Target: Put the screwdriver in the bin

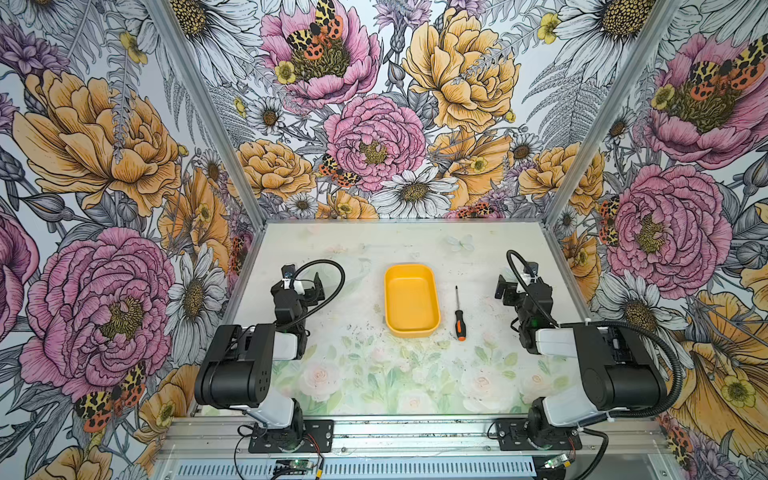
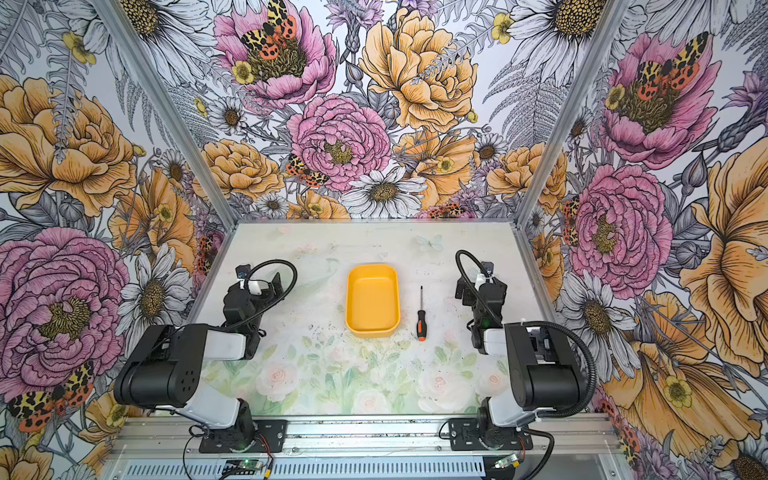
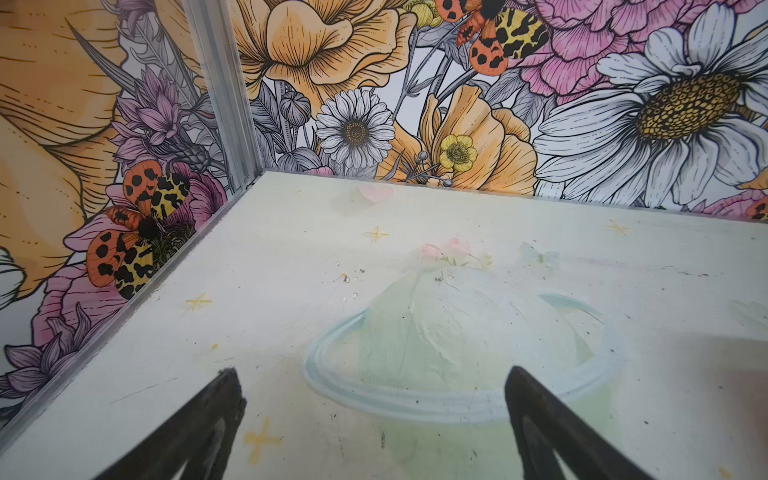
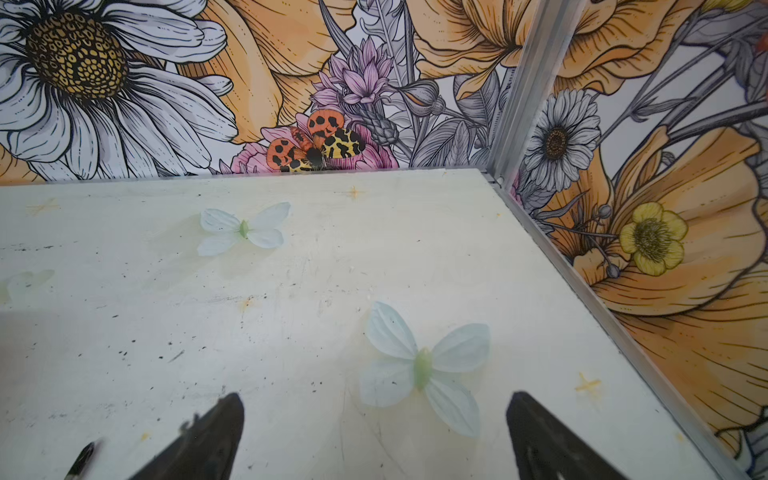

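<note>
Bin [image 1: 411, 328] mid-table [image 1: 374, 374], screwdriver [image 1: 459, 316] just right of it, apart, lying parallel

bin [image 1: 411, 301]: yellow-orange | screwdriver [image 1: 459, 312]: black-orange handle, dark shaft | table [image 1: 353, 374]: pale, faded floral print

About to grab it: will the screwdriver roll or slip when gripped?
The screwdriver, flat beside the bin, has a rounded handle, so a nudge may roll it. Its thin shaft looks stiff but slick; the handle seems the safer grip.
</note>
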Robot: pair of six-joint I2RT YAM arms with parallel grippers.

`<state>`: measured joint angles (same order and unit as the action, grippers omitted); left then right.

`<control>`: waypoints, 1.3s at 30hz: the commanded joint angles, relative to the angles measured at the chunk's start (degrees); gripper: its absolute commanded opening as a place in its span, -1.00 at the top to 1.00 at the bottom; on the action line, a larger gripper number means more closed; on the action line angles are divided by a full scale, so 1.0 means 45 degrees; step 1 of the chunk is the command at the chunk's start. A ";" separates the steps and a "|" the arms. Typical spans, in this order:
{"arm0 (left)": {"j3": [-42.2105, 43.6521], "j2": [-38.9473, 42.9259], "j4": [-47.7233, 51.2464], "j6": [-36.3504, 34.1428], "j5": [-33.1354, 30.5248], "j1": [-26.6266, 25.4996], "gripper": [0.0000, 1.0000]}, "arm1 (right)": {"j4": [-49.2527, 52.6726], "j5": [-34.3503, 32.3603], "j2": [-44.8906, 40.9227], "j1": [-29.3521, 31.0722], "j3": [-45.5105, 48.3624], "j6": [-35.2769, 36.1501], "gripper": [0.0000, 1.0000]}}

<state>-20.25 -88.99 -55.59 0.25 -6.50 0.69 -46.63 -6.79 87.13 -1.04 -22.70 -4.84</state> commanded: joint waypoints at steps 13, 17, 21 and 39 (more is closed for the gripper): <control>-0.0118 0.0030 0.0054 0.0151 -0.0116 0.0062 -0.98 | -0.0479 0.0040 0.0164 0.0038 -0.0005 0.0021 -0.99; -0.0150 0.0030 0.0105 0.0152 -0.0157 0.0044 -0.98 | -0.0478 0.0024 0.0168 0.0035 0.0005 0.0021 -0.99; -0.0180 0.0030 0.0157 0.0116 -0.0195 0.0006 -0.98 | -0.0471 0.0027 0.0150 0.0036 0.0004 0.0039 -0.99; -0.2059 0.4490 0.7046 0.1299 0.1799 -0.0577 -0.97 | 1.2332 0.1730 -0.3731 0.1278 -0.4129 -0.3546 -0.83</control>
<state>-29.12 -71.09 -31.73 2.66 -3.29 -0.34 -5.91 -4.54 71.53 2.68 -41.58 -14.70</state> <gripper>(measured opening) 0.988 0.915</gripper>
